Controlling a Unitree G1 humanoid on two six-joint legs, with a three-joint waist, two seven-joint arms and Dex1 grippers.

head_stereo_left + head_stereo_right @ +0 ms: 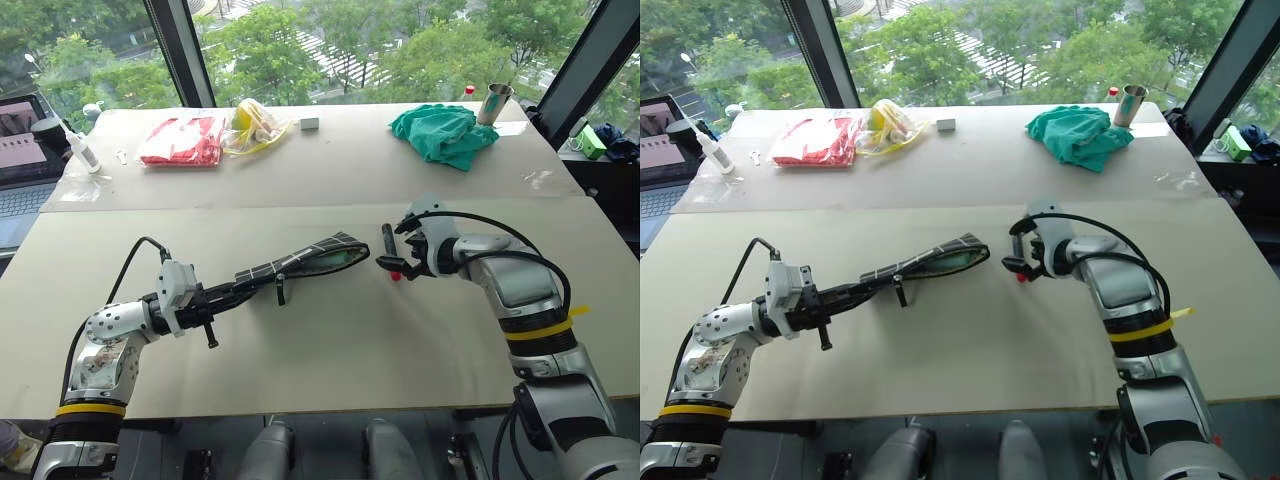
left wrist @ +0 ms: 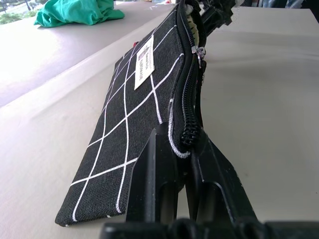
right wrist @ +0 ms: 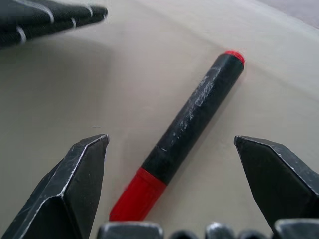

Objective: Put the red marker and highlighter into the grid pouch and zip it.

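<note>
1. The bench (image 1: 330,330) is two big beige boards set edge to edge, so everything on it stands out.
2. The grid pouch (image 1: 300,262) is held up off the bench near the middle, mouth gaping open toward the right. You can see something light green inside it; looks like the highlighter (image 1: 345,259), but I can't say for sure.
3. The left end effector (image 2: 182,164) is clamped tight on the zipper edge at one end of the pouch.
4. The right end effector (image 3: 172,164) sits low over the red marker (image 3: 187,132), fingers spread wide either side of it, gripping nothing.
5. The marker lies flat on the bench just right of the pouch's open end, not touching it.
</note>
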